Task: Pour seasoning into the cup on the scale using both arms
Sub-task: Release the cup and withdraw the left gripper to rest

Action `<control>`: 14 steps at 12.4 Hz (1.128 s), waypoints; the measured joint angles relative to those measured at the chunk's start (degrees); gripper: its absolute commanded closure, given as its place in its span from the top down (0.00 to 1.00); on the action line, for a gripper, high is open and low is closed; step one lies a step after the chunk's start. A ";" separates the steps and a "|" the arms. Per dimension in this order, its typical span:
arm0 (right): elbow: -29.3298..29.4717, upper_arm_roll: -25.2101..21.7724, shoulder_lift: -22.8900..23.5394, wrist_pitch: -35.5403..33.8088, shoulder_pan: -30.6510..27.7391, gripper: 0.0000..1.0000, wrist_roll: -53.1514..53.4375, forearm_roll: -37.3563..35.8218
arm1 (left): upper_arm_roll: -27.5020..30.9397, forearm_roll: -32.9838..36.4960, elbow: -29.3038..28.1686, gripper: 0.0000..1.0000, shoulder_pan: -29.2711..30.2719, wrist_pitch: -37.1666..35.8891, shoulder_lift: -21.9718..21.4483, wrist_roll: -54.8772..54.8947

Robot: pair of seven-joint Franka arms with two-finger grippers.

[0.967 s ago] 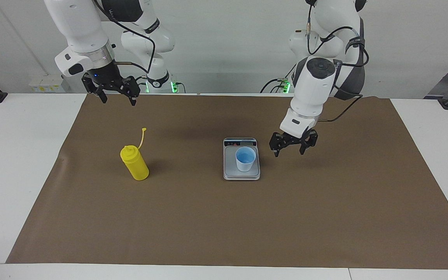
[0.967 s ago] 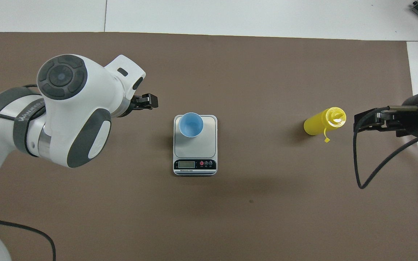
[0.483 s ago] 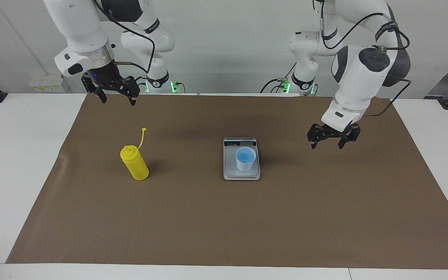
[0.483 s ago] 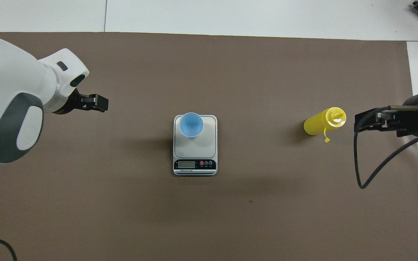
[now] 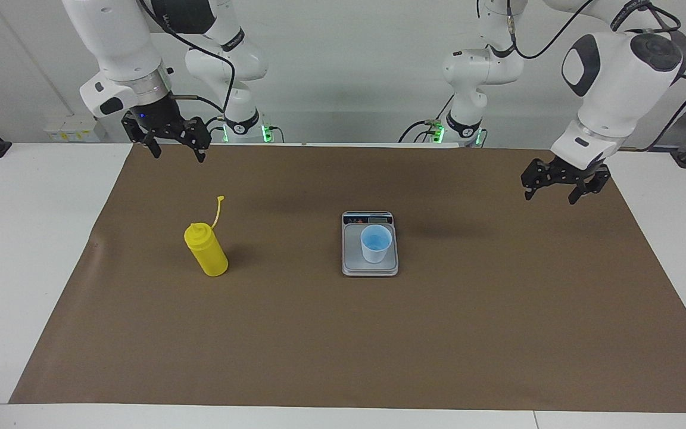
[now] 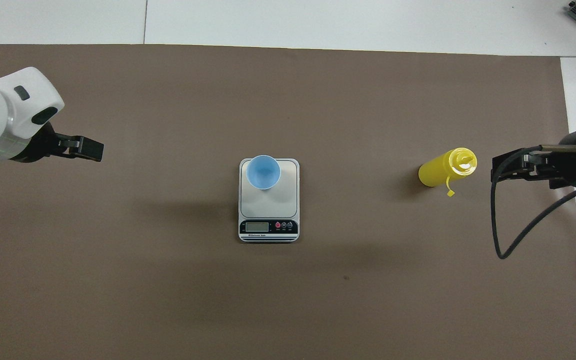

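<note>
The yellow seasoning bottle point(image 5: 207, 250) point(image 6: 443, 170) stands on the brown mat toward the right arm's end, with its cap strap hanging loose. The light blue cup point(image 5: 376, 243) point(image 6: 263, 171) sits on the silver-grey scale point(image 5: 352, 262) point(image 6: 280, 200) at the mat's middle, on the part of the plate away from the display. My right gripper point(image 5: 179, 155) point(image 6: 503, 169) hangs open and holds nothing, over the mat beside the bottle. My left gripper point(image 5: 550, 198) point(image 6: 90, 148) is open with nothing in it, raised over the mat toward the left arm's end, well apart from the scale.
A brown mat point(image 5: 379, 345) point(image 6: 288, 300) covers most of the white table point(image 5: 27, 238). A black cable point(image 6: 518, 240) loops down from the right wrist. The scale's display strip point(image 6: 268, 227) faces the robots.
My left gripper has swung away from beside the scale toward the left arm's end of the table and has risen. The right gripper has barely shifted. Bottle, cup and scale are unmoved.
</note>
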 measured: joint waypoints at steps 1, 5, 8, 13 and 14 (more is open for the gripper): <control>-0.04 0.00 0.00 0.23 -0.03 1.00 -0.77 0.00 | 0.03 -0.01 0.00 1.00 1.53 -1.41 -1.17 2.74; -1.40 -0.04 -0.02 2.31 -2.71 1.00 -10.54 1.52 | 0.17 -0.18 1.02 1.00 4.50 -5.40 -4.28 7.05; -4.02 -0.10 -0.71 5.36 -5.79 1.00 -20.55 4.58 | -0.70 -0.36 6.19 1.00 4.47 -9.91 -4.46 3.45; -14.59 -0.22 -3.48 16.40 -11.56 1.00 -45.44 13.64 | -1.28 -2.15 7.95 1.00 4.44 -11.42 -4.45 -0.77; -16.37 -0.24 -3.59 18.17 -12.75 1.00 -50.47 16.58 | -1.24 -2.18 7.95 1.00 4.44 -11.88 -4.42 -0.80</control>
